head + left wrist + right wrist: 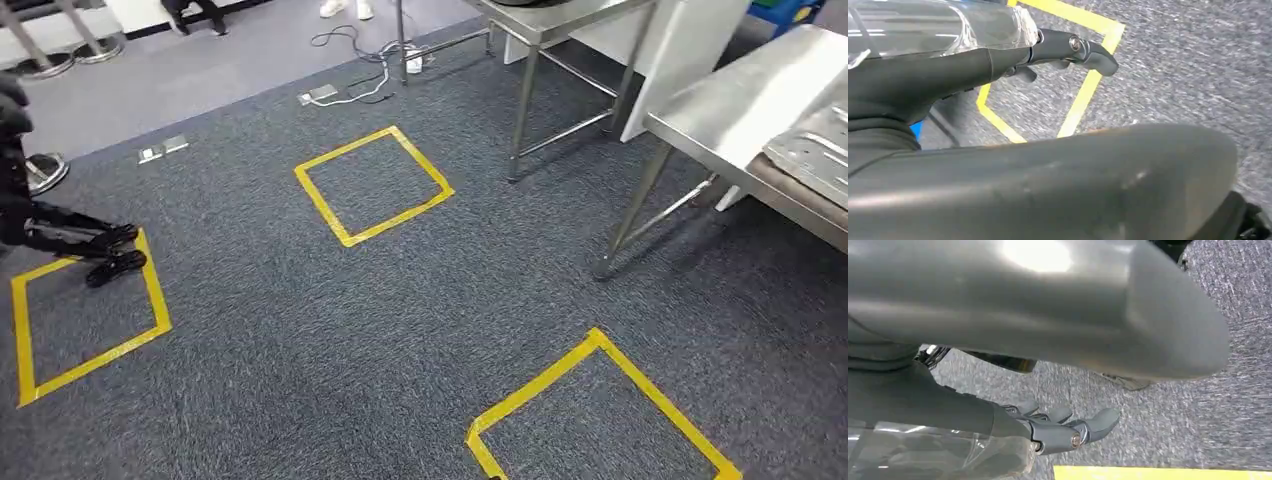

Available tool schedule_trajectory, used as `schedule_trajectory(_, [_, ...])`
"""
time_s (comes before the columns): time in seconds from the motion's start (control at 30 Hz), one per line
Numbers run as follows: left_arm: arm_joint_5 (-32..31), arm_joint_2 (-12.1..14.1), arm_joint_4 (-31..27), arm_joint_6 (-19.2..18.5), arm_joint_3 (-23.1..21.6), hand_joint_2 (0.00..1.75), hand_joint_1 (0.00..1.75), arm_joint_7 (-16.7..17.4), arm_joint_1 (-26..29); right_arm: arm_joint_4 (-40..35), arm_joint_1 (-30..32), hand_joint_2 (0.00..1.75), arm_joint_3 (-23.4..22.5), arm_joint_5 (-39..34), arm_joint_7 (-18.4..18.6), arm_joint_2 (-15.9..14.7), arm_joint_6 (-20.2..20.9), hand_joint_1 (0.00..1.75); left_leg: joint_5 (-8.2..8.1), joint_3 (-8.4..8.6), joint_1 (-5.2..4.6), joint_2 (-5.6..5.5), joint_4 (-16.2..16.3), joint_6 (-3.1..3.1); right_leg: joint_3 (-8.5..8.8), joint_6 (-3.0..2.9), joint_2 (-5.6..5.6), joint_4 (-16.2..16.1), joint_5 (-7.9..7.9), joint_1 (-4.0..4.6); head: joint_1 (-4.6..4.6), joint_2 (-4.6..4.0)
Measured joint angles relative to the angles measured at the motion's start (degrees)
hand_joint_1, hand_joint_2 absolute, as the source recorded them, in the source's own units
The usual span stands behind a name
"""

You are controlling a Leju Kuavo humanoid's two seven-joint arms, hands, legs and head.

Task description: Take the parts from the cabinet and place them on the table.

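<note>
1. In the head view the camera looks down on grey carpet (330, 330) marked with three yellow tape squares: one at upper centre (373, 185), one at the left edge (85, 315), one cut off at the lower right (600, 415).
2. A steel worktop (740, 95) fills the upper right of the frame, its slanted leg (632, 210) reaching the carpet just above the lower-right square. On it, at the right edge, lies a flat metal tray (815, 150).
3. A second steel worktop (545, 20) stands at top centre – its legs and cross-bars come down beside the centre square.
4. White cables and a plug block (385, 65) lie on the carpet near its edge at the top, with two floor sockets (163, 150) further left.
5. A small black robot stands at the left edge, overlapping the left square's corner.
6. A person's shoes (345, 8) show at the top edge.
7. Left robot hand (1068, 52): fingers extended over the carpet and yellow tape, nothing between them – open and empty.
8. Right robot hand (1068, 427): fingers likewise extended above the carpet, holding nothing.
9. I cannot tell where the parts or the cabinet are.
</note>
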Motion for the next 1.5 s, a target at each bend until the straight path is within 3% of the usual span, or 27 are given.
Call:
schedule_trajectory(0.1, [0.0,0.0,0.0,0.0,0.0,0.0,0.0,0.4,0.3,0.0,-0.5,0.0,0.0,0.0,0.0,0.1,0.0,0.0,0.26,0.42,-0.03,-1.95,-0.8,0.98,0.66,1.01,-1.57,-0.6,-0.41,0.14,-0.02,0.0])
schedule_trajectory(0.17, [0.0,0.0,0.0,-0.3,-0.1,0.0,0.0,0.9,0.3,0.0,-0.5,0.0,0.0,0.0,-0.1,0.1,0.0,0.0,0.58,0.75,0.59,-3.14,-1.4,1.55,-0.62,1.2,3.72,3.4,-2.94,-0.32,0.13,0.02])
schedule_trajectory(0.2, [0.0,0.0,0.0,-0.4,-0.2,0.0,0.0,1.0,0.0,0.0,-0.4,0.0,0.0,0.0,0.0,0.1,0.0,0.0,0.69,0.75,0.59,-3.89,-1.4,1.8,-2.79,1.22,4.93,7.8,-5.16,-0.32,0.33,0.02])
schedule_trajectory(0.27, [0.0,-0.1,0.0,-0.4,-0.3,0.0,0.0,1.1,-0.1,0.0,0.1,0.0,0.0,0.0,0.1,0.1,0.0,0.0,0.64,0.77,0.55,-5.81,-1.3,1.87,-7.55,1.39,5.61,16.6,-8.03,-0.33,0.37,0.02])
schedule_trajectory(0.33, [0.0,-0.1,0.0,-0.5,-0.4,0.0,0.0,1.2,0.1,0.0,0.2,0.0,0.1,0.0,0.5,0.1,0.1,0.0,0.6,0.89,0.6,-7.56,-1.2,1.82,-8.22,1.46,5.66,15.6,-5.45,-0.44,0.37,0.02])
schedule_trajectory(0.4, [0.0,-0.2,0.0,-0.6,-0.5,0.0,0.0,1.2,0.2,0.0,0.1,0.0,0.1,0.0,0.7,-0.1,0.0,0.0,0.42,0.94,0.81,-9.34,-0.9,1.53,-4.79,1.48,6.42,6.5,0.26,-0.72,0.37,0.02])
schedule_trajectory(0.43, [0.0,-0.3,0.0,-0.6,-0.5,0.0,0.0,1.2,0.2,0.0,0.1,0.0,0.1,0.0,0.7,-0.2,0.1,0.0,0.22,0.84,0.9,-10.18,-0.6,1.2,-2.62,1.53,8.44,1.4,2.41,-1.02,0.39,0.02])
schedule_trajectory(0.47, [0.0,-0.3,0.0,-0.6,-0.5,0.0,0.0,1.2,0.2,0.0,0.1,0.0,0.1,0.0,0.8,-0.2,0.0,0.0,-0.05,0.58,0.6,-10.77,-0.3,0.67,-2.36,1.28,10.15,0.6,1.67,-0.73,0.46,0.0])
schedule_trajectory(0.6, [0.0,-0.3,0.0,-0.6,-0.7,0.0,0.0,1.2,0.6,0.0,-0.2,0.0,0.1,0.0,0.9,-0.2,0.1,0.0,0.08,0.11,1.05,-12.15,-0.5,-0.36,-2.39,-0.7,7.81,0.4,2.14,-0.64,0.42,0.02])
schedule_trajectory(0.67, [0.0,-0.4,0.0,-0.7,-0.9,0.0,0.0,1.1,0.4,0.0,-0.2,0.0,0.1,0.0,0.9,-0.2,-0.1,0.0,-2.39,-1.41,0.84,-6.74,3.5,-0.84,-2.24,-1.27,6.64,0.3,2.1,-0.63,-0.02,0.02])
schedule_trajectory(0.73, [0.0,-0.4,0.0,-0.7,-0.9,0.0,0.0,1.0,0.0,0.0,0.0,0.0,0.1,0.0,0.9,-0.2,-0.1,0.0,-6.8,-5.96,0.97,-4.99,12.8,-1.35,-2.18,-1.54,5.04,0.3,1.93,-0.45,-0.09,0.02])
schedule_trajectory(0.8, [0.0,-0.5,0.0,-0.7,-1.0,0.0,0.0,1.1,0.2,0.0,0.1,0.0,0.1,0.0,0.9,-0.2,-0.1,0.0,-8.5,-9.14,1.04,-4.69,19.0,-1.5,-2.17,-1.54,3.45,0.3,1.73,-0.41,-0.09,0.02])
schedule_trajectory(0.83, [0.0,-0.5,0.0,-0.8,-1.0,0.0,0.0,1.2,0.4,0.0,0.1,0.0,0.1,0.0,0.9,-0.2,-0.1,0.0,-7.49,-8.72,1.05,-4.56,18.0,-1.45,-2.1,-1.5,2.75,0.3,1.62,-0.39,-0.11,0.02])
schedule_trajectory(0.9, [0.0,-0.5,0.0,-0.8,-1.2,0.0,0.0,1.3,0.4,0.0,0.1,0.0,0.1,0.0,0.9,-0.2,-0.1,0.0,-2.98,-3.91,0.92,-3.71,8.7,-1.0,-1.68,-1.29,1.26,0.3,1.31,-0.33,-0.11,0.02])
schedule_trajectory(0.93, [0.0,-0.5,0.0,-0.8,-1.2,0.0,0.0,1.3,0.3,0.0,0.0,0.0,0.1,0.0,0.9,-0.2,-0.1,0.0,-1.01,-0.94,0.59,-1.98,3.2,-0.46,-1.36,-1.13,0.57,0.3,1.14,-0.29,-0.11,0.02])
schedule_trajectory(0.97, [0.0,-0.5,0.0,-0.8,-1.2,0.0,0.0,1.3,0.1,0.0,0.0,0.0,0.1,0.0,0.9,-0.2,-0.1,0.0,-0.65,0.4,-0.06,1.26,-0.1,0.32,-1.1,-0.8,0.09,0.3,0.88,-0.05,-0.11,0.02])
schedule_trajectory(1.1, [0.0,-0.5,0.0,-0.8,-1.3,0.0,0.0,1.4,0.3,0.0,-0.4,0.0,0.1,-0.1,0.9,-0.2,-0.1,0.0,-0.54,0.26,-0.38,-1.35,-0.3,0.93,0.03,0.38,-2.2,-0.2,0.33,0.04,-0.09,0.02])
schedule_trajectory(1.13, [0.0,-0.5,0.0,-0.8,-1.4,0.0,0.0,1.5,0.4,0.0,-0.5,0.0,0.1,-0.1,1.0,-0.2,-0.1,0.0,0.02,1.01,0.58,-2.07,-1.0,1.32,0.09,0.85,-0.68,0.0,-0.06,-0.15,-0.09,0.02])
schedule_trajectory(1.17, [0.0,-0.6,0.0,-0.8,-1.4,0.0,0.0,1.5,0.4,0.0,-0.5,0.0,0.1,0.0,0.9,-0.2,-0.1,0.0,0.1,1.11,0.52,-2.73,-1.2,1.54,-0.37,0.96,2.47,1.6,-1.21,-0.21,-0.02,0.0])
schedule_trajectory(1.2, [0.0,-0.6,0.0,-0.8,-1.4,0.0,0.0,1.5,0.1,0.0,-0.4,0.0,0.1,0.0,1.0,-0.2,-0.1,0.0,0.19,1.09,0.6,-3.45,-1.1,1.81,-2.32,0.95,4.51,5.7,-3.76,-0.18,0.06,0.02])
schedule_trajectory(1.27, [0.0,-0.6,0.0,-0.8,-1.4,0.0,0.0,1.4,-0.2,0.0,0.1,0.0,0.1,-0.1,1.1,-0.3,-0.1,0.0,0.12,1.09,0.57,-5.23,-1.1,1.97,-7.08,1.12,5.59,15.3,-7.72,-0.19,0.17,0.0])
schedule_trajectory(1.3, [0.0,-0.6,0.0,-0.8,-1.4,0.0,0.0,1.4,0.0,0.0,0.2,0.0,0.1,-0.1,1.1,-0.3,-0.1,0.0,0.09,1.13,0.57,-6.14,-1.1,1.98,-8.83,1.22,5.63,18.1,-8.03,-0.2,0.17,0.02])
schedule_trajectory(1.33, [0.0,-0.6,0.0,-0.8,-1.4,0.0,0.0,1.4,0.1,0.0,0.3,0.0,0.1,-0.1,1.1,-0.3,-0.1,0.0,0.08,1.21,0.61,-6.98,-1.1,1.96,-9.22,1.31,5.63,18.0,-6.96,-0.25,0.17,0.0])
schedule_trajectory(1.4, [0.0,-0.6,0.0,-0.8,-1.5,0.0,0.0,1.3,0.2,0.0,0.2,0.0,0.1,-0.1,1.1,-0.4,-0.1,0.0,-0.07,1.48,0.87,-8.89,-1.0,1.72,-6.33,1.39,6.01,10.2,-1.5,-0.56,0.17,0.02])
schedule_trajectory(1.43, [0.0,-0.7,0.0,-0.8,-1.5,0.0,0.0,1.2,0.2,0.0,0.2,0.0,0.1,-0.1,1.1,-0.5,-0.1,0.0,-0.27,1.61,0.99,-9.78,-0.9,1.41,-4.0,1.52,7.52,4.7,1.35,-0.89,0.2,0.02])
schedule_trajectory(1.47, [0.0,-0.7,0.0,-0.8,-1.5,0.0,0.0,1.2,0.1,0.0,0.2,0.0,0.1,-0.1,1.1,-0.5,-0.1,0.0,-0.46,1.34,0.96,-10.49,-0.6,1.02,-2.83,1.65,11.29,1.1,2.25,-1.45,0.24,0.02])
schedule_trajectory(1.5, [0.0,-0.7,0.0,-0.8,-1.5,0.0,0.0,1.2,0.0,0.0,0.2,0.0,0.1,-0.1,1.1,-0.5,-0.1,0.0,-0.79,0.97,0.63,-11.27,0.1,0.6,-2.57,1.44,11.41,0.6,2.04,-1.39,0.13,0.02])
